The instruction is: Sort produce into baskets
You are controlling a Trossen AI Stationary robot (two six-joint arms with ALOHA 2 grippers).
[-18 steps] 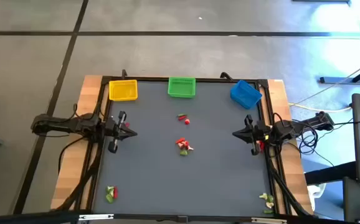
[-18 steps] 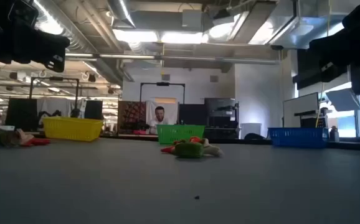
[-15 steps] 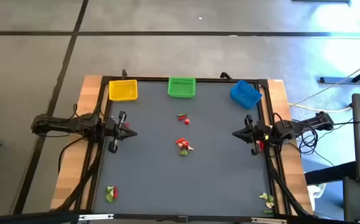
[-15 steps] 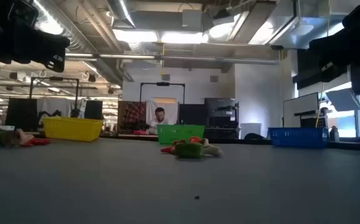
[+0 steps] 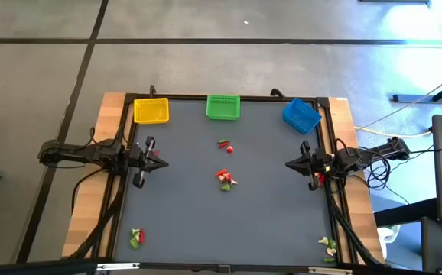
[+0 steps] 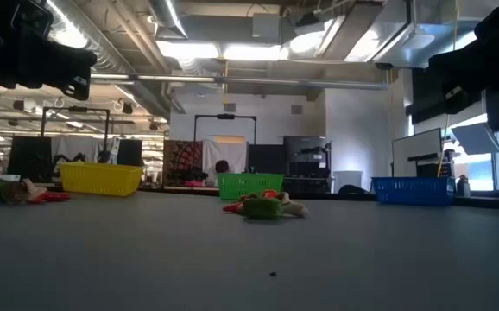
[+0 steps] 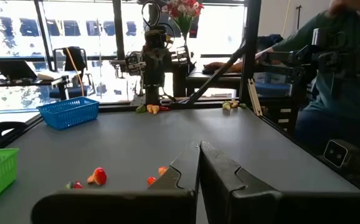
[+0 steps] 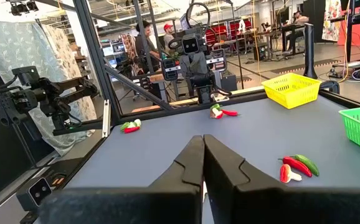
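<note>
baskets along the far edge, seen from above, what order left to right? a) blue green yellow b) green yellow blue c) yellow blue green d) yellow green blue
d: from above, the yellow basket sits leftmost, the green basket in the middle, the blue basket rightmost.

Ceiling lights (image 6: 224,50) shone brightly in the low view, leaving both arms as dark silhouettes. Daylight blew out the windows (image 7: 61,28) in the left wrist view, and a pale blue glare washed the overhead view's right edge. The tabletop (image 5: 229,214) lay evenly lit with faint shadows.
</note>
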